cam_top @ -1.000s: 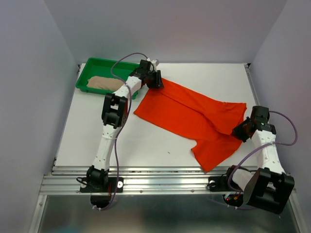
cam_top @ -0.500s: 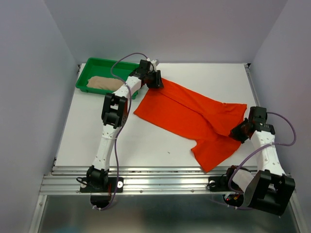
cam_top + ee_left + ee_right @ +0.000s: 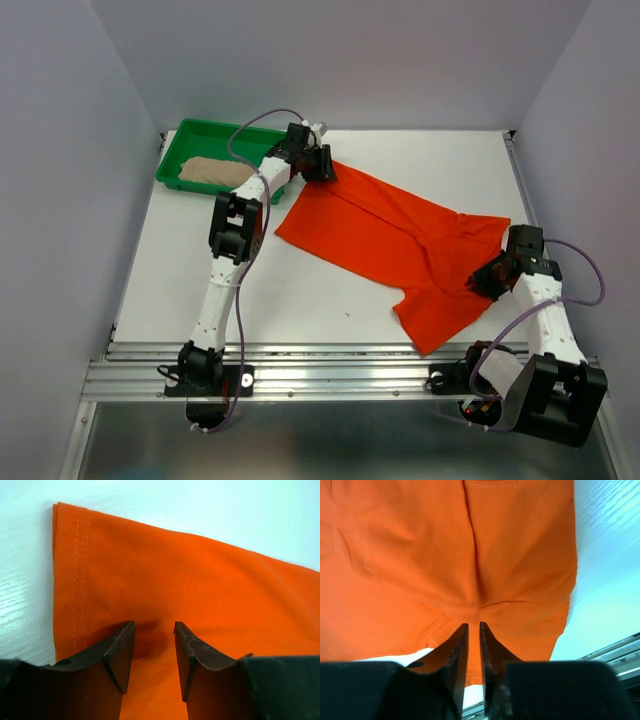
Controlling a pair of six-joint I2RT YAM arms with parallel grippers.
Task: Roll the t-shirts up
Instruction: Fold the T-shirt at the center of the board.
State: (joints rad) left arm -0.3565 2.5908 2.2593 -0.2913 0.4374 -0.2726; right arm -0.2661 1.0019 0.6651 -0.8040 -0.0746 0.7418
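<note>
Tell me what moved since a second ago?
The right gripper pulled nearer and slightly left along the orange t-shirt's sleeve, and its jaws now show a thin gap. The left gripper stayed open on the shirt's far corner. The beige t-shirt stayed in the green tray.

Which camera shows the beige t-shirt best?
The top external view: only it shows the beige t-shirt, lying bunched in the green tray at far left. Both wrist views show the orange t-shirt instead, and nothing of the beige one.
</note>
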